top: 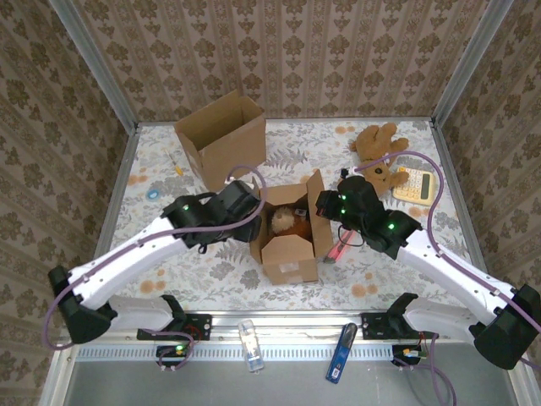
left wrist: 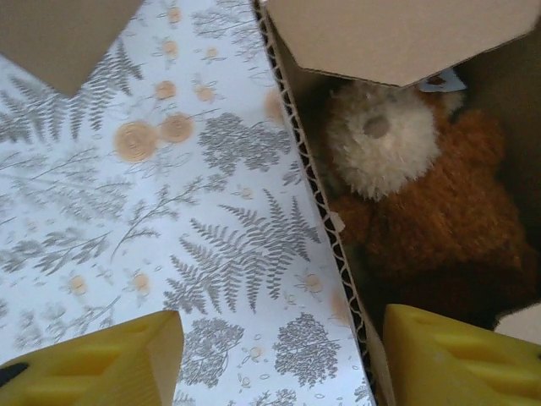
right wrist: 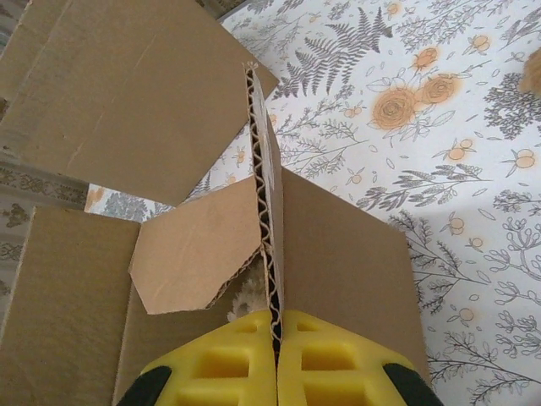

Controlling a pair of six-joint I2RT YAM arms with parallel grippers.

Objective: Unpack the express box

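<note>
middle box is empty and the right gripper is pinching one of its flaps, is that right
Not empty. The middle box holds a brown plush bear, as the left wrist view shows. The rest stands: the right gripper is pinching one of its flaps.

Plush bear (top: 283,222) in central box (top: 289,252), second box (top: 221,135) behind left, second bear (top: 379,150) beside calculator (top: 414,184) behind right
</note>
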